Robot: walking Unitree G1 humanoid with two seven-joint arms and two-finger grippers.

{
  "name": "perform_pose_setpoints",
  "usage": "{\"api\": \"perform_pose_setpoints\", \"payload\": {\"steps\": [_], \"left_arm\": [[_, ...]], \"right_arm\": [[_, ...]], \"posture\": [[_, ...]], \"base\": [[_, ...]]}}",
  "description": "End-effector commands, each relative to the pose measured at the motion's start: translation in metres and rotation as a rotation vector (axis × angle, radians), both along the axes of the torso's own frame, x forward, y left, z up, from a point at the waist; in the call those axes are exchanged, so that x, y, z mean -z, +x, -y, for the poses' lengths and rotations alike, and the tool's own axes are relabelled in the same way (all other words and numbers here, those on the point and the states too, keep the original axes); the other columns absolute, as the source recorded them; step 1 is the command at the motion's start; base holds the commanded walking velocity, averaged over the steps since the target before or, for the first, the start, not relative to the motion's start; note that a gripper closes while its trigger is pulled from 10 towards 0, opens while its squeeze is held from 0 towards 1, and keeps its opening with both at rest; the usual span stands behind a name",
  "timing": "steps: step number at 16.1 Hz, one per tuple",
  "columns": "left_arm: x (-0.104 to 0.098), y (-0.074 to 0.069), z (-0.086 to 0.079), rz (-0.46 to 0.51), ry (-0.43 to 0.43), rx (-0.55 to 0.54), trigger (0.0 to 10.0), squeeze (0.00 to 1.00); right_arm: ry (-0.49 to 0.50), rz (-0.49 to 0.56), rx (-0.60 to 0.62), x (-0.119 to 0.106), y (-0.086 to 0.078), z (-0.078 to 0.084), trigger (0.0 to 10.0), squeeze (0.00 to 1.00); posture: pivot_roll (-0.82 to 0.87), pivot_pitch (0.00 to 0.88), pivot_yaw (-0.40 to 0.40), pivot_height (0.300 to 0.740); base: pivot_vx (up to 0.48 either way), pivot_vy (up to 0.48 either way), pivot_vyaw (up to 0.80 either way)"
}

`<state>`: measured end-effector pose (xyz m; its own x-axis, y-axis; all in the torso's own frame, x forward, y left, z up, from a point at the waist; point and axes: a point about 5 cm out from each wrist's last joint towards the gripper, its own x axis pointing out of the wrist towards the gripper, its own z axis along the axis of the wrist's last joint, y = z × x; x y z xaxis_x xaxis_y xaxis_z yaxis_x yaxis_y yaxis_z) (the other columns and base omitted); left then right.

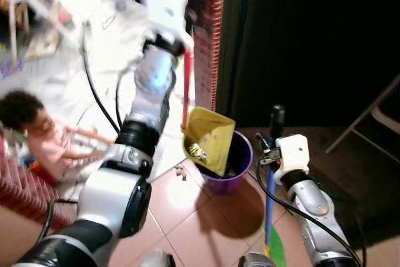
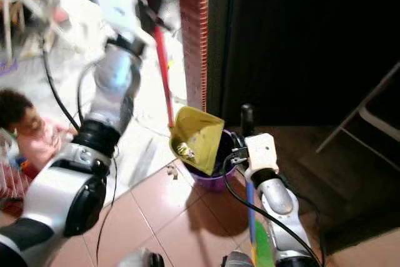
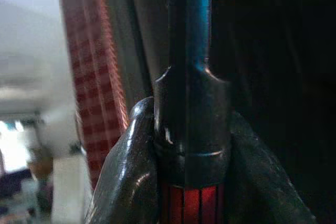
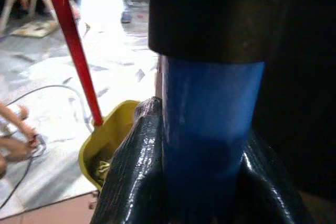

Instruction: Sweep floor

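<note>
A yellow dustpan [image 1: 209, 139] on a long red handle [image 1: 187, 85] hangs tilted over a purple bin [image 1: 245, 157], with bits of litter inside the pan. My left gripper [image 3: 191, 145], raised high, is shut on the handle's black top end. My right gripper [image 4: 210, 145] is shut on the blue broom handle [image 1: 269, 204] just below its black cap [image 1: 277, 117]. The broom stands upright to the right of the bin. Its green head [image 1: 275, 248] shows at the bottom edge.
A child [image 1: 37, 129] sits on the pale floor at the left, near black cables [image 1: 94, 92]. A red brick pillar [image 1: 209, 35] rises behind the bin beside a dark doorway. A folding chair [image 1: 375, 117] stands at the right. Small scraps [image 1: 181, 171] lie on the tiles.
</note>
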<state>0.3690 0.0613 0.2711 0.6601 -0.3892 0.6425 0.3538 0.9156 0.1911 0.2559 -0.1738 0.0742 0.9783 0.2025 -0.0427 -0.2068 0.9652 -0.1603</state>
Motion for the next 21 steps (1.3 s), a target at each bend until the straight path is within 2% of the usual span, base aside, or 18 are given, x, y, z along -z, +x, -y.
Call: {"api": "perform_pose_setpoints", "payload": {"steps": [1, 4, 7, 10, 11, 12, 13, 18, 21], "left_arm": [[0.007, 0.001, -0.008, -0.005, 0.059, -0.016, 10.0, 0.00], [0.005, -0.006, -0.002, 0.035, 0.064, 0.014, 10.0, 0.00], [-0.014, -0.013, 0.003, 0.139, 0.067, 0.040, 10.0, 0.00], [-0.038, -0.035, 0.019, 0.329, 0.149, 0.151, 10.0, 0.00], [-0.037, -0.044, 0.026, 0.369, 0.195, 0.207, 10.0, 0.00], [-0.031, -0.053, 0.036, 0.363, 0.214, 0.284, 10.0, 0.00], [-0.021, -0.066, 0.045, 0.406, 0.287, 0.346, 10.0, 0.00], [-0.007, -0.077, 0.049, 0.351, 0.275, 0.397, 10.0, 0.00], [-0.003, -0.086, 0.051, 0.373, 0.318, 0.437, 10.0, 0.00]], "right_arm": [[0.000, 0.022, 0.005, -0.004, 0.001, 0.002, 10.0, 0.00], [0.003, 0.021, 0.004, -0.003, 0.002, 0.002, 10.0, 0.00], [0.003, 0.025, 0.006, -0.003, 0.002, 0.002, 10.0, 0.00], [0.002, 0.027, 0.007, -0.003, 0.003, 0.002, 10.0, 0.00], [0.001, 0.028, 0.007, -0.003, 0.004, 0.002, 10.0, 0.00], [-0.003, 0.028, 0.003, -0.003, 0.005, 0.003, 10.0, 0.00], [-0.004, 0.028, 0.000, -0.003, 0.006, 0.003, 10.0, 0.00], [-0.009, 0.035, -0.006, -0.004, 0.010, 0.003, 10.0, 0.00], [-0.014, 0.037, -0.012, -0.005, 0.012, 0.003, 10.0, 0.00]], "posture": [[-0.14, 0.000, 0.082, 0.740], [-0.14, 0.000, 0.085, 0.740], [-0.14, 0.000, 0.086, 0.740], [-0.14, 0.000, 0.085, 0.740], [-0.13, 0.000, 0.081, 0.740], [-0.12, 0.000, 0.076, 0.740], [-0.12, 0.000, 0.074, 0.740], [-0.12, 0.000, 0.065, 0.740], [-0.12, 0.000, 0.061, 0.740]], "base": [[0.000, 0.000, 0.00], [0.000, 0.000, 0.00], [0.000, 0.000, 0.00], [0.000, 0.000, 0.00], [0.000, 0.000, 0.00], [0.000, 0.000, 0.00], [0.000, 0.000, 0.00], [0.000, 0.000, 0.00], [0.000, 0.000, 0.00]]}}
